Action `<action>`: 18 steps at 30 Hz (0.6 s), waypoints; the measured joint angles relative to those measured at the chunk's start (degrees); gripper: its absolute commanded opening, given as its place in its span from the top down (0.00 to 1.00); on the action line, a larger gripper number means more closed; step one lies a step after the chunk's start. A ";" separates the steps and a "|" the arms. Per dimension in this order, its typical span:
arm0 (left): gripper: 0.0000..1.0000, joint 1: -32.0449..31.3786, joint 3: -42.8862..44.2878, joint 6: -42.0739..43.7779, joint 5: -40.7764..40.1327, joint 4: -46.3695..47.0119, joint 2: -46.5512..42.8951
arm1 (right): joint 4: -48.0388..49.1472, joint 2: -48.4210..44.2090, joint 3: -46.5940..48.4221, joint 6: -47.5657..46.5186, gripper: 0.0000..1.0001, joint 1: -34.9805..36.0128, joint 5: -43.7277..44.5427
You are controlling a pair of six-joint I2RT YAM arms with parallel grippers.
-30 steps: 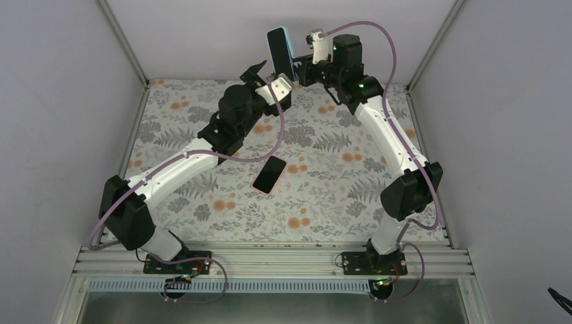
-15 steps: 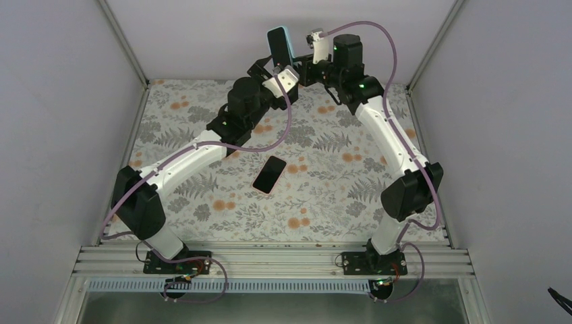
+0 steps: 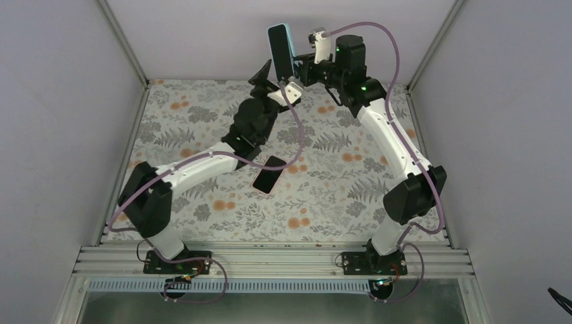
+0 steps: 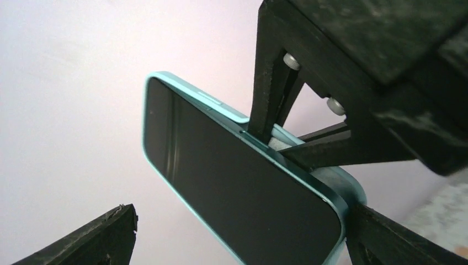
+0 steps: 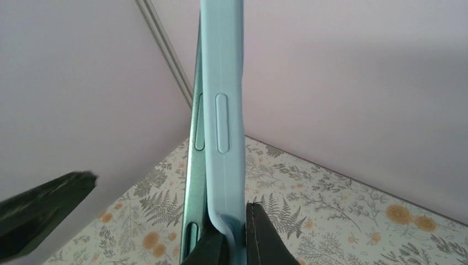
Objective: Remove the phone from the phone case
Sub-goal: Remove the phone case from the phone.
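A phone with a dark screen and teal frame [image 4: 237,187] sits in a light blue case [image 5: 223,110], held upright in the air at the back of the table [image 3: 280,50]. My right gripper [image 5: 234,237] is shut on the case's long side edge, with one finger wedged between case and phone [image 5: 196,165]. In the top view the right gripper [image 3: 301,67] is right of the phone. My left gripper [image 3: 270,75] is open just below and in front of the phone. Its fingers [image 4: 83,237] straddle the screen, and the right finger sits by the phone's lower corner.
A second dark phone [image 3: 270,173] lies flat on the floral table cloth [image 3: 337,189] near the middle, under the left forearm. The back wall [image 3: 202,34] is close behind the held phone. A left finger tip [image 5: 44,215] shows in the right wrist view.
My left arm has turned its open gripper a little, keeping it just under the held phone. The right arm and phone have barely moved.
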 measured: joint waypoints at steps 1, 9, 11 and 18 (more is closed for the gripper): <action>0.08 -0.68 -1.57 3.13 -1.81 5.42 1.01 | 0.22 -0.02 -0.26 0.07 0.97 0.00 -0.37; 0.15 -2.80 -1.55 26.43 -11.19 42.36 15.54 | 4.98 -0.04 -4.63 1.09 0.97 -0.63 -3.08; 0.19 -2.89 -0.83 29.49 -12.20 46.53 17.20 | 6.56 -0.11 -5.46 1.11 0.97 -0.57 -3.98; 0.43 -2.91 0.85 35.43 -12.76 54.64 19.61 | 8.70 -0.79 -6.08 -0.46 0.97 -0.52 -9.55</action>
